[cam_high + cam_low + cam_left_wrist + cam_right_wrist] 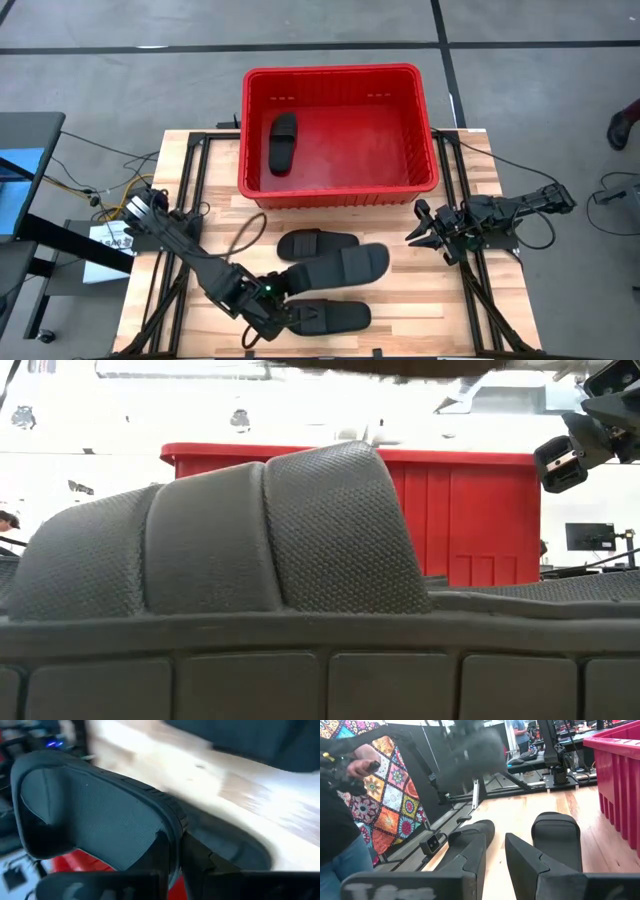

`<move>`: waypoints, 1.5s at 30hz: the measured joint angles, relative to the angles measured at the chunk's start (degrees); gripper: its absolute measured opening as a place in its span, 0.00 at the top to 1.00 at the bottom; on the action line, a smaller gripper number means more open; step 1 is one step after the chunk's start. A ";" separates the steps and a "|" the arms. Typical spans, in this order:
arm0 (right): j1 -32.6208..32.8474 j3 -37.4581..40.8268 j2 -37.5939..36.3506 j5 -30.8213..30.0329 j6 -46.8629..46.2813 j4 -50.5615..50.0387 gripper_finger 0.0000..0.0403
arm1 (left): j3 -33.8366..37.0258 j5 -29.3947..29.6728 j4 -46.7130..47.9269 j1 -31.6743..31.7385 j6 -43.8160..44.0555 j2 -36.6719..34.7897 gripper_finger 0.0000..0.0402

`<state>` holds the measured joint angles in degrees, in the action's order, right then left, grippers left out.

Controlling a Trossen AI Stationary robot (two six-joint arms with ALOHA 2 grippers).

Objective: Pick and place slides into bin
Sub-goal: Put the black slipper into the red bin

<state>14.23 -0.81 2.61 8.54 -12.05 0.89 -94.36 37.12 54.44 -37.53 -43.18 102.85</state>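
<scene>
You have two dark, near-black arms built of chunky jointed segments. On the left arm [190, 250] a small green light glows near the wrist, and yellow and black cables trail from its base. The right arm [510, 212] carries black cabling looping off its rear. The right gripper [422, 228] ends in two matte black, wedge-shaped fingers [470, 857] with flat inner faces.

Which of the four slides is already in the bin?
Only the slide lying lengthwise on the left side of the red bin's floor. Of the other three, two are still on the table in front of the bin, and one is held up in the left gripper.
</scene>
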 joint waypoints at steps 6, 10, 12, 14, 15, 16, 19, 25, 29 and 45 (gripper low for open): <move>0.01 0.01 0.02 0.02 0.00 0.00 0.84 | -4.80 6.24 0.06 0.65 2.05 -2.24 0.97; 0.01 -0.01 0.00 0.02 0.00 0.00 0.84 | -6.83 9.42 0.10 1.00 3.70 -4.04 0.97; 0.00 0.00 0.01 0.00 0.01 0.00 0.84 | -7.72 10.34 0.15 1.22 4.75 -4.94 0.97; -0.01 -0.01 0.02 0.01 0.00 0.00 0.84 | -8.38 11.33 0.10 1.47 6.00 -5.78 0.97; 0.00 0.00 0.02 0.00 0.01 0.00 0.84 | -8.78 12.04 0.18 1.65 6.89 -6.13 0.97; 0.00 -0.01 0.00 0.00 0.01 0.00 0.84 | -9.09 12.66 0.10 1.90 8.12 -6.49 0.97; 0.01 -0.01 0.00 0.00 0.00 0.00 0.84 | -10.03 13.18 0.18 3.05 12.40 -7.65 0.97; 0.01 -0.01 0.00 0.02 0.02 0.00 0.84 | -10.43 14.42 0.13 6.27 18.63 -9.76 0.97; 0.01 0.01 0.02 0.02 0.01 0.00 0.84 | -10.43 16.25 0.17 8.86 21.20 -10.99 0.97; -0.01 0.01 0.02 0.00 0.01 -0.01 0.84 | -10.43 14.26 14.88 22.26 32.09 -11.57 0.97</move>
<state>14.22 -0.80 2.63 8.54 -12.04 0.88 -104.79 51.38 69.32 -15.27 -11.10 91.29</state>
